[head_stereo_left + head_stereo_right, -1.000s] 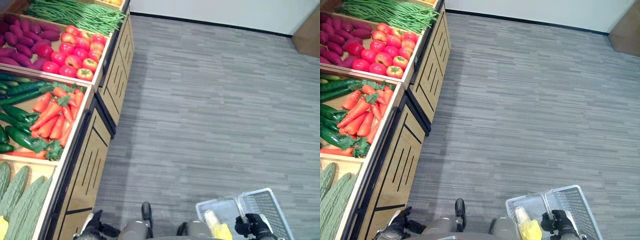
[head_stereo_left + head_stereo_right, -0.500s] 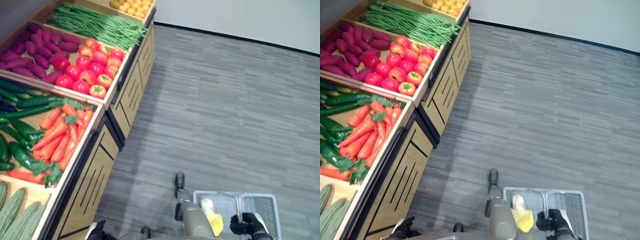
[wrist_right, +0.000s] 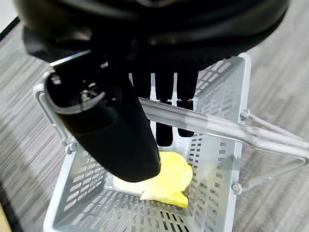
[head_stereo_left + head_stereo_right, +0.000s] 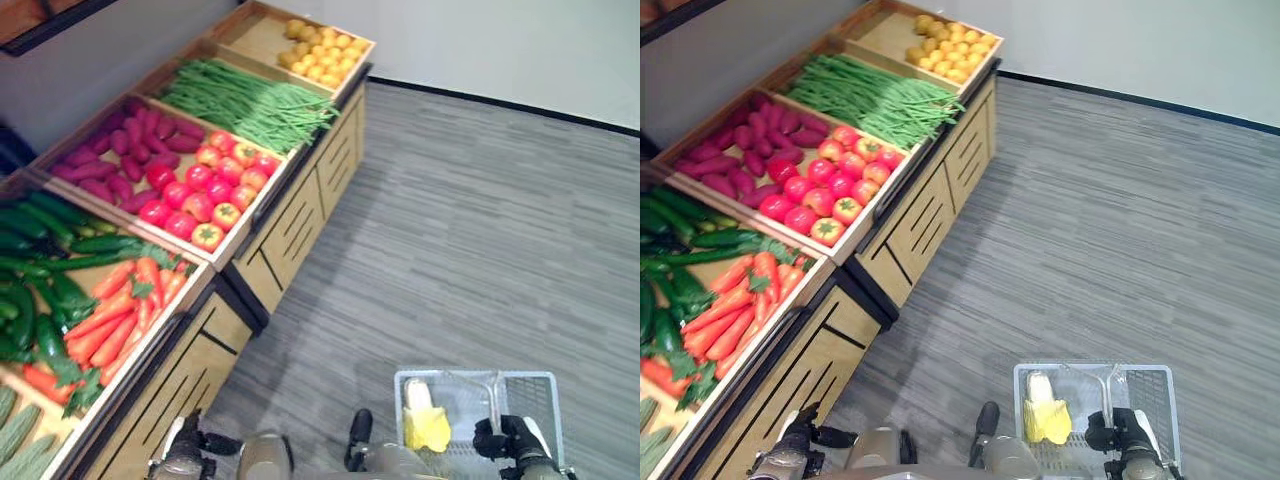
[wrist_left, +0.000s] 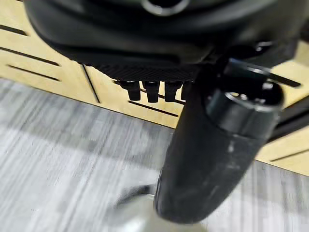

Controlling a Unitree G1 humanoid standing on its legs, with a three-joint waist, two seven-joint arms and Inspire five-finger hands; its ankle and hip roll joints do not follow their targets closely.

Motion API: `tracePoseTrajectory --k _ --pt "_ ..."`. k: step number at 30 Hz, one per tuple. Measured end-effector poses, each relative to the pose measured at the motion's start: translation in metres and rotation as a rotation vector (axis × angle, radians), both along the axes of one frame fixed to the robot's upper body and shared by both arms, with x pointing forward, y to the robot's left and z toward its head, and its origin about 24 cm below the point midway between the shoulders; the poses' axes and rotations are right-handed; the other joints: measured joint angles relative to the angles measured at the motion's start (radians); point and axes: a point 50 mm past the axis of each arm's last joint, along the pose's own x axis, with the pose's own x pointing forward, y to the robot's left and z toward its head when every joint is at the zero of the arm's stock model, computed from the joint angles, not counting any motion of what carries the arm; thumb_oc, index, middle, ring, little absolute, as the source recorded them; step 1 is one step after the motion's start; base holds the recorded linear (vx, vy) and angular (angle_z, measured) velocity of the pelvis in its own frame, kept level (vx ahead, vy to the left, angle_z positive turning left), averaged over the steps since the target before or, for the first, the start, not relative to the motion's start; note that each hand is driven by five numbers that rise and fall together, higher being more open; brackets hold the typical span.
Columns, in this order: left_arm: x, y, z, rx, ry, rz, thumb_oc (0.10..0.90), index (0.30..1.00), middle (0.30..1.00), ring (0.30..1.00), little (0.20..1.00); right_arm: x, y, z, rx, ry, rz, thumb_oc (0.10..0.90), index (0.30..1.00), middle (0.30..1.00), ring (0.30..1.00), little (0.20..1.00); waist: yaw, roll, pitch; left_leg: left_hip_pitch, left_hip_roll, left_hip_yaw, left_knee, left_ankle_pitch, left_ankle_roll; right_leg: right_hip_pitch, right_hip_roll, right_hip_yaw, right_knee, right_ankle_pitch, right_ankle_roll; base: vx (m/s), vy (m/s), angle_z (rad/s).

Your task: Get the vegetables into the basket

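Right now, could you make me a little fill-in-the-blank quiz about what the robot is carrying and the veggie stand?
1. The right hand is curled round the basket's ____.
2. The basket holds a yellow ____.
3. In the stand, the tomatoes lie beside the green ____.
4. The carrots are coloured ____.

Missing words: handle; cabbage; beans; orange.

The right hand [image 3: 145,82] is curling its fingers [image 3: 164,101] around the grey handle [image 3: 212,126] of the pale perforated basket [image 3: 222,193], with the thumb [image 3: 104,130] crossing in front. A yellow vegetable [image 3: 164,181] is lying on the basket's floor, near the middle. The basket is hanging over grey striped flooring [image 3: 280,82].
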Motion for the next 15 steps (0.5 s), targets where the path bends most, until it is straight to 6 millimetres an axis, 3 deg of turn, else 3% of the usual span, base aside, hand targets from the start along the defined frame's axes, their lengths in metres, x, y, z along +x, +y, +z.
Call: tracePoseTrajectory --k 1,2,3,4,5,6,8,9,10,11,12,13,14,15 --pt "-0.004 -0.002 -0.002 -0.005 0.014 0.002 0.900 1.000 1.000 1.000 1.000 0.003 0.002 0.000 0.005 -0.011 0.009 0.400 0.300 0.300 0.300 0.300 0.005 -0.001 0.001 -0.007 -0.011 0.015 -0.064 0.016 0.002 0.001 0.003 -0.004 0.001 0.002 0.002 0.42 0.095 -0.47" --pt "-0.027 -0.008 -0.009 -0.025 0.082 0.009 0.900 1.000 1.000 1.000 1.000 0.007 0.010 -0.003 0.019 -0.014 0.037 0.400 0.300 0.300 0.300 0.300 0.012 0.002 -0.001 0.005 -0.013 0.063 -0.179 0.063 -0.011 0.024 0.028 0.000 -0.012 -0.025 0.066 0.34 0.074 -0.55" --pt "-0.039 -0.015 -0.013 -0.044 0.114 0.015 0.900 1.000 1.000 1.000 1.000 0.005 0.014 -0.005 0.026 0.006 0.054 0.400 0.300 0.300 0.300 0.300 0.012 0.019 -0.004 -0.002 0.013 0.088 -0.222 0.066 -0.015 0.038 0.059 -0.001 -0.008 -0.088 0.153 0.33 0.099 -0.64" --pt "-0.041 -0.024 -0.016 -0.067 0.123 0.018 0.900 1.000 1.000 1.000 1.000 0.004 0.011 -0.005 0.025 0.014 0.055 0.400 0.300 0.300 0.300 0.300 0.032 0.065 -0.002 -0.019 0.075 0.071 -0.216 0.061 -0.013 0.007 0.104 0.005 0.109 -0.106 0.092 0.32 0.151 -0.65" --pt "-0.048 -0.025 -0.017 -0.079 0.143 0.019 0.900 1.000 1.000 1.000 1.000 -0.002 0.015 -0.008 0.037 0.029 0.046 0.400 0.300 0.300 0.300 0.300 0.054 0.034 0.003 -0.026 0.092 0.071 -0.168 0.075 0.001 -0.005 0.079 -0.007 0.180 -0.111 -0.029 0.31 0.151 -0.42" --pt "-0.053 -0.026 -0.018 -0.087 0.169 0.018 0.900 1.000 1.000 1.000 1.000 -0.009 0.019 -0.012 0.050 0.050 0.028 0.400 0.300 0.300 0.300 0.300 0.040 0.013 -0.003 -0.029 0.093 0.085 -0.149 0.070 0.037 0.010 0.071 -0.027 0.162 -0.118 -0.012 0.27 0.150 -0.14" --pt "-0.053 -0.018 -0.016 -0.072 0.168 0.013 0.900 1.000 1.000 1.000 1.000 -0.023 0.028 -0.018 0.076 0.078 0.026 0.400 0.300 0.300 0.300 0.300 0.037 -0.064 -0.011 -0.017 0.029 0.071 -0.106 0.072 0.045 0.004 0.018 -0.026 0.150 -0.116 -0.012 0.21 0.132 0.21" --pt "-0.050 -0.014 -0.015 -0.059 0.161 0.008 0.900 1.000 1.000 1.000 1.000 -0.025 0.028 -0.018 0.076 0.085 0.025 0.400 0.300 0.300 0.300 0.300 0.039 -0.081 -0.006 0.012 0.007 0.079 -0.104 0.070 0.057 0.009 0.007 -0.026 0.141 -0.113 0.011 0.21 0.124 0.17" --pt "-0.049 -0.012 -0.014 -0.050 0.160 0.008 0.900 1.000 1.000 1.000 1.000 -0.031 0.027 -0.019 0.073 0.105 0.015 0.400 0.300 0.300 0.300 0.300 0.035 -0.088 -0.004 0.045 -0.008 0.082 -0.114 0.060 0.085 0.017 -0.002 -0.027 0.136 -0.109 0.031 0.18 0.105 0.17" --pt "-0.049 -0.011 -0.014 -0.045 0.159 0.012 0.900 1.000 1.000 1.000 1.000 -0.041 0.021 -0.020 0.057 0.152 -0.006 0.400 0.300 0.300 0.300 0.300 0.035 -0.085 -0.009 0.118 -0.037 0.081 -0.149 0.038 0.131 0.026 -0.013 -0.029 0.158 -0.107 0.074 0.17 0.057 0.09" --pt "-0.049 -0.013 -0.015 -0.050 0.159 0.009 0.900 1.000 1.000 1.000 1.000 -0.046 0.013 -0.017 0.029 0.179 0.008 0.400 0.300 0.300 0.300 0.300 0.036 -0.054 -0.008 0.188 -0.044 0.078 -0.207 0.021 0.161 0.006 -0.021 -0.029 0.245 -0.126 0.105 0.20 0.049 0.15" --pt "-0.040 -0.008 -0.012 -0.032 0.141 0.008 0.900 1.000 1.000 1.000 1.000 -0.044 0.012 -0.017 0.025 0.178 0.011 0.400 0.300 0.300 0.300 0.300 0.032 -0.043 0.007 0.218 -0.060 0.062 -0.254 0.035 0.189 -0.075 -0.065 0.022 0.454 -0.141 0.128 0.19 0.012 0.38" --pt "-0.035 -0.002 -0.009 -0.016 0.120 0.010 0.900 1.000 1.000 1.000 1.000 -0.048 0.013 -0.017 0.031 0.181 0.013 0.400 0.300 0.300 0.300 0.300 0.028 -0.040 0.007 0.236 -0.077 0.035 -0.257 0.052 0.206 -0.135 -0.101 0.062 0.597 -0.149 0.156 0.19 -0.018 0.79" --pt "-0.028 0.004 -0.005 0.001 0.087 0.002 0.900 1.000 1.000 1.000 1.000 -0.054 0.016 -0.018 0.038 0.194 0.012 0.400 0.300 0.300 0.300 0.300 0.020 -0.048 0.002 0.238 -0.097 0.010 -0.257 0.055 0.212 -0.147 -0.130 0.089 0.629 -0.171 0.181 0.19 -0.067 0.90"
